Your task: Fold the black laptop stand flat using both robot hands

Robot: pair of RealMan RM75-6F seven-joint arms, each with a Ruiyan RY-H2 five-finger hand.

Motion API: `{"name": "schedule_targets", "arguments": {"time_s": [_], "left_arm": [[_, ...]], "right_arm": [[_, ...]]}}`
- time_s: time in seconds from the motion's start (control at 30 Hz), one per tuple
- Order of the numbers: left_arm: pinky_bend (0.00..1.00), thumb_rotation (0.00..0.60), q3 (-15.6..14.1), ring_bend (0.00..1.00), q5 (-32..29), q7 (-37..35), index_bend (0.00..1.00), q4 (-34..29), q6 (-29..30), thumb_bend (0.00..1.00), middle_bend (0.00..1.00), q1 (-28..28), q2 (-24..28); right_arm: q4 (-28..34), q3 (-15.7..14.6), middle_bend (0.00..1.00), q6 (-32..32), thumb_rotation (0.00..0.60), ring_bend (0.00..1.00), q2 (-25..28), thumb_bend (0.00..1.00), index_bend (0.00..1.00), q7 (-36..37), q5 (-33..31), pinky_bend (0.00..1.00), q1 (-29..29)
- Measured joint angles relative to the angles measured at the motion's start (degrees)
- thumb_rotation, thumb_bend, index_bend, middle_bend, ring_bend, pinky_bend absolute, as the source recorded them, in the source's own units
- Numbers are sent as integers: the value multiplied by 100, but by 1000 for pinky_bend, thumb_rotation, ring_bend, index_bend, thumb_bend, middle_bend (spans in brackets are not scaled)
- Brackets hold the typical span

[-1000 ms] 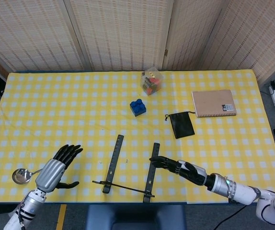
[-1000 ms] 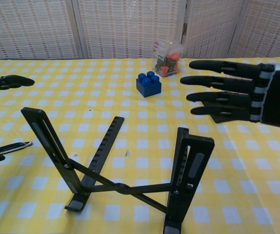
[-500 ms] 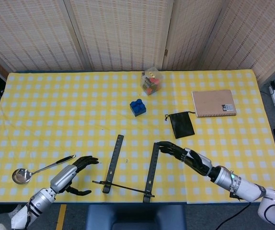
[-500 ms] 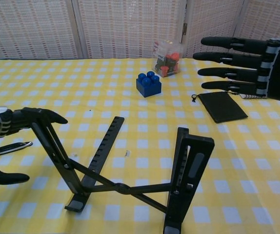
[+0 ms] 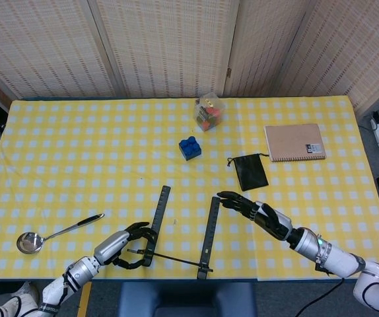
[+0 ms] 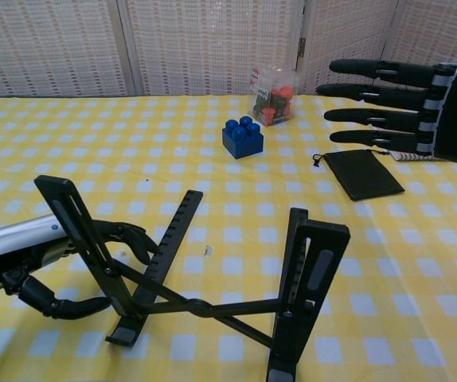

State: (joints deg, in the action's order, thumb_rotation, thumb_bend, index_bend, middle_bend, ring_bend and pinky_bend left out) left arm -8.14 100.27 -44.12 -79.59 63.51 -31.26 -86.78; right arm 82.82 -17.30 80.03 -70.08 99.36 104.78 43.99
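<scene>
None of the folding is done yet: the stand [image 6: 205, 286] sits near the table's [image 5: 70, 139] front edge, fully spread, both side arms raised and the cross-links open. Your left hand [image 6: 29, 267] curls around the stand's left arm, fingers wrapped close to it, though you cannot tell whether they actually grip. Your right hand [image 6: 396, 103] hovers flat, fingers apart, holding nothing, well clear of the right arm's top. You have yet to set it there and press both arms together and down.
</scene>
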Motion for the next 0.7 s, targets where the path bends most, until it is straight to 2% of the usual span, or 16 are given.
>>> {"name": "schedule_targets", "arguments": {"time_s": [0.33, 0.7], "left_arm": [[0, 600, 21, 75, -313, 360, 475, 63, -2, 394, 268, 100, -127], [0, 600, 24, 88, -455, 406, 504, 127, 58, 408, 281, 166, -215]], "right_arm": [[-69, 68, 0, -28, 0, 0, -39, 0, 0, 69, 66, 0, -96], [-69, 104, 0, -50, 0, 0, -39, 0, 0, 58, 135, 0, -157]]}}
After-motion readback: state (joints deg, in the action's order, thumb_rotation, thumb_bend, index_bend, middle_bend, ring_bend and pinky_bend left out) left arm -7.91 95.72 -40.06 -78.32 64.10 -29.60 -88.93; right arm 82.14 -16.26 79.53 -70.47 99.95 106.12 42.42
